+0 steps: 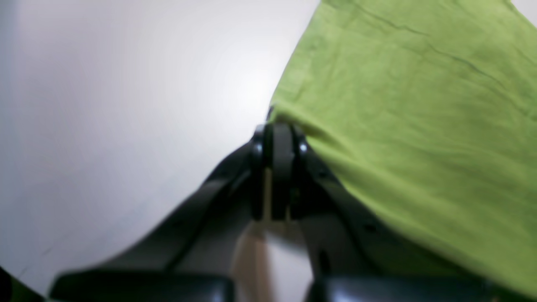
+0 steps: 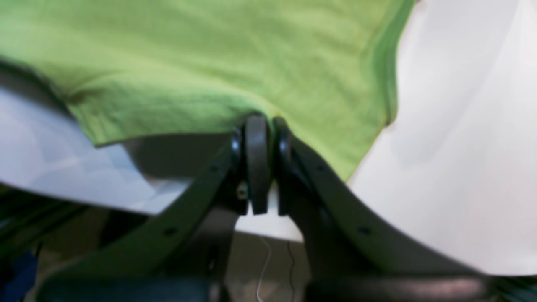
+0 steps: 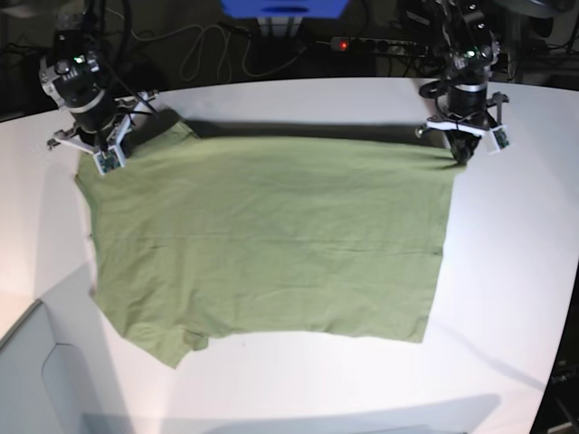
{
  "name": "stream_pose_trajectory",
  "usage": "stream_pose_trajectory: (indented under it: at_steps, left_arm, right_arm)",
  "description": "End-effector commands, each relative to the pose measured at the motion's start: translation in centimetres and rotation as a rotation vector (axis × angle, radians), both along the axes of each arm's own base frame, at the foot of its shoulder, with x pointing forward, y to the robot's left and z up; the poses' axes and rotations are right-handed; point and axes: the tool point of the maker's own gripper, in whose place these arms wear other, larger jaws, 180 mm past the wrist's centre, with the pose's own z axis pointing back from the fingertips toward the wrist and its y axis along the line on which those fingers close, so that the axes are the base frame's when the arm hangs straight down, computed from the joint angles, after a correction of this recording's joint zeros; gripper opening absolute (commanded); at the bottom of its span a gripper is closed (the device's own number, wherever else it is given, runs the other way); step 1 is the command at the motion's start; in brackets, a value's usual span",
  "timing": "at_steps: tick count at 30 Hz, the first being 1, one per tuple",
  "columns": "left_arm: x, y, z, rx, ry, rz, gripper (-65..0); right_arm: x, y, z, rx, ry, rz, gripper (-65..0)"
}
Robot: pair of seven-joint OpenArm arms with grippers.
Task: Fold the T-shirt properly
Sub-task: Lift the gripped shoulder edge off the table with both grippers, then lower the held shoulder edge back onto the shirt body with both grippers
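The green T-shirt [image 3: 271, 235] lies spread out on the white table [image 3: 507, 298], with its far edge lifted between my two grippers. My left gripper [image 3: 460, 154] is shut on the shirt's far right corner, and the left wrist view shows its closed fingers [image 1: 282, 142] pinching the cloth [image 1: 398, 105]. My right gripper [image 3: 107, 159] is shut on the shirt's far left edge near a sleeve. In the right wrist view its fingers [image 2: 256, 138] are closed on the fabric [image 2: 209, 63], which is held well above the table.
Cables and a power strip [image 3: 362, 43] lie behind the table's far edge, beside a blue box [image 3: 285, 7]. A pale grey panel [image 3: 36, 371] sits at the front left corner. The table's right edge curves off past [image 3: 556, 362].
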Motion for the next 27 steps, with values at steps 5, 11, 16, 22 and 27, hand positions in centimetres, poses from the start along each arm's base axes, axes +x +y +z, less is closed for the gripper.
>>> stream_pose_trajectory:
  at_steps: [5, 11, 16, 22, 27]
  left_arm:
    - [2.0, 0.2, 1.8, 0.019, -0.078, -0.004, -65.0]
    - [3.6, 0.3, 2.6, 0.019, -0.118, -0.003, -65.0]
    - [4.7, 0.5, 1.3, -0.008, -0.108, 0.013, -65.0]
    - [5.6, 0.9, 0.8, -0.014, -0.109, 0.018, -65.0]
    - [6.6, 1.2, 1.5, 0.0, -0.131, 0.008, -65.0]
  right_arm:
    - [3.0, -0.8, 0.6, -0.027, -0.025, 0.009, -64.9]
    - [5.9, -1.5, 0.6, -0.015, -0.051, -0.014, -64.9]
    - [8.2, -2.1, 0.4, 0.0, -0.065, -0.036, -64.9]
    - [10.0, -1.3, 0.3, 0.007, -0.068, -0.007, -64.9]
    - [11.4, 0.7, 1.0, 0.008, -0.092, 0.059, -64.9]
